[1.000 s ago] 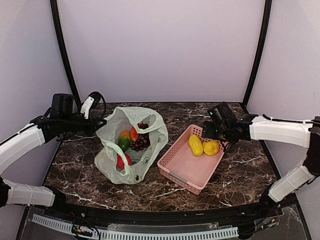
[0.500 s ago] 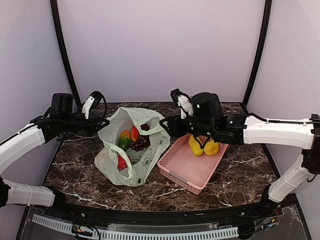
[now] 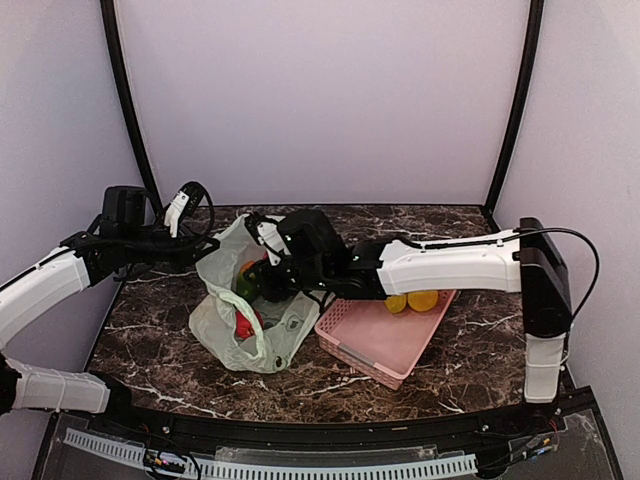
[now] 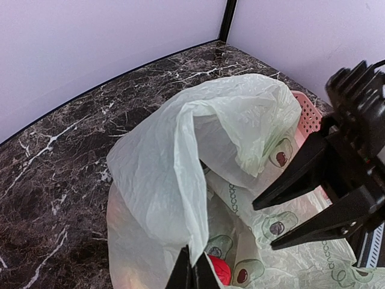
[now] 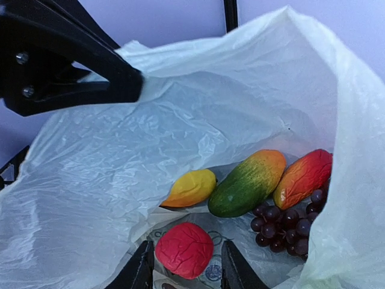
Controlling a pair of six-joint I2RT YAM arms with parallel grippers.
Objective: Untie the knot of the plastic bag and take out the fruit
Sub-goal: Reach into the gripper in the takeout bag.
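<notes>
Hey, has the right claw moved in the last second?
Yes. The right claw swung left, from above the pink basket's far edge into the plastic bag's open mouth, short of a red fruit.

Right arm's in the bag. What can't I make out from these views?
Top view: the right arm covers the plastic bag's mouth; most fruit inside is hidden.
Right wrist: the right gripper is short of the red fruit; its fingers do not touch it.
Left wrist: the bag's fold hides all fruit but a red sliver.
Top view: the arm hides part of the yellow fruits in the pink basket.
</notes>
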